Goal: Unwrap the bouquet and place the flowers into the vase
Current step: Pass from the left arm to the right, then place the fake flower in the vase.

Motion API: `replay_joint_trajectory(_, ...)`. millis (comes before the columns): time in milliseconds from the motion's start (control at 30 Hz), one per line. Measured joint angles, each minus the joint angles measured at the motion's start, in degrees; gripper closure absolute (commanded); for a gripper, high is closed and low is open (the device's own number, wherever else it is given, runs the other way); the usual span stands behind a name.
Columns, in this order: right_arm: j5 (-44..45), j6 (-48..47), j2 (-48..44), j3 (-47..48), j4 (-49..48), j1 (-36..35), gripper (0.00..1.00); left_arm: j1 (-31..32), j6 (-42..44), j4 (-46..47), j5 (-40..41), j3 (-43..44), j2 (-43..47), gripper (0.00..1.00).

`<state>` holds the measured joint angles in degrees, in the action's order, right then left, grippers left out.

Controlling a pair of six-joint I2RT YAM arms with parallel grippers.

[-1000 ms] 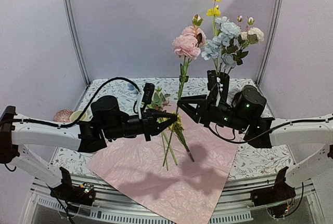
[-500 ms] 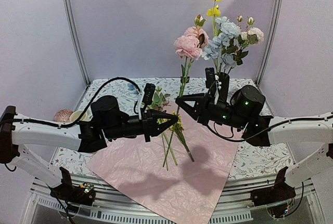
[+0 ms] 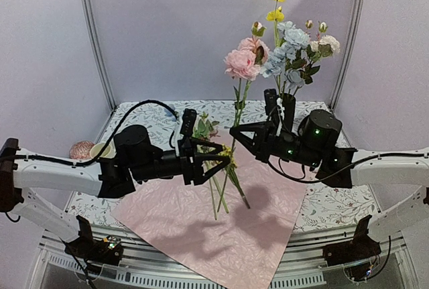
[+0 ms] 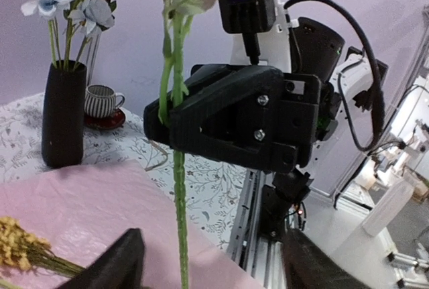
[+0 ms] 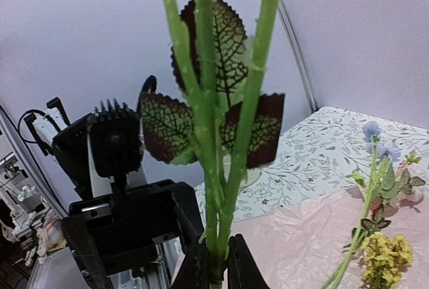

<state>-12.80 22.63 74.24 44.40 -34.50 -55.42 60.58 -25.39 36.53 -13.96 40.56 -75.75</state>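
Left gripper [image 3: 220, 157]: your jaws now stand apart. A second ago they were pinched together on the pink-flower stem [image 3: 236, 104]. The stem hangs between the spread fingers [image 4: 114, 269], clear of both in the left wrist view.

Right gripper [image 4: 161, 111]: clamped on that same stem, above your left gripper. A second ago its jaws were wider. It now carries the stem alone.

Stem position: in the air, nearly upright, in front of the vase and to its left in the top view, not in it. The bloom [image 3: 241, 63] has barely moved since the earlier frame.

Materials and shapes:
- Stem: glossy green plastic, knobbly, several stalks bunched at the grip. Leaves [image 5: 167, 125] are dark, veined and saw-edged.
- Bloom: pale pink, many-petalled, rounded.
- Vase: matte black, tall, slightly tapered. It already holds the placed flowers [image 3: 291, 41], pale blue, cream and yellow.
- Wrapping paper [image 3: 201, 228]: pink, finely crinkled, spread flat in front of the vase.
- Loose stems [image 3: 221, 185] lie on the paper in front of the vase, among them a dry-looking yellow sprig [image 4: 20, 245].
- Ribbed cup [image 4: 102, 100] on a red saucer, just beside the vase.
- Tablecloth [image 3: 161, 118] under the vase: white with a fine leafy print.
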Motion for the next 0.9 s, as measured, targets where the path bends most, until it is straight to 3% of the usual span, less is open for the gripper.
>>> replay_joint_trajectory(33, 0.94, -0.83, -0.76, 0.00, 1.33, 0.13, 0.97, -0.02, 0.35, -0.15, 0.50, -0.22, 0.39, 0.04)
replay_joint_trajectory(67, 2.08, -1.60, -1.66, 0.00, 2.69, 0.28, 0.97, 0.00, 0.31, -0.55, 0.81, -0.33, 0.85, 0.02)
replay_joint_trajectory(533, 24.09, -16.92, -14.19, 1.44, 17.07, 6.51, 0.97, -0.26, 0.74, -5.95, 9.14, -2.62, 6.73, 0.02)
replay_joint_trajectory(900, 29.44, -26.73, -11.65, 14.08, 21.92, 15.89, 0.98, -0.76, 0.72, -7.98, 10.45, -3.45, 7.10, 0.02)
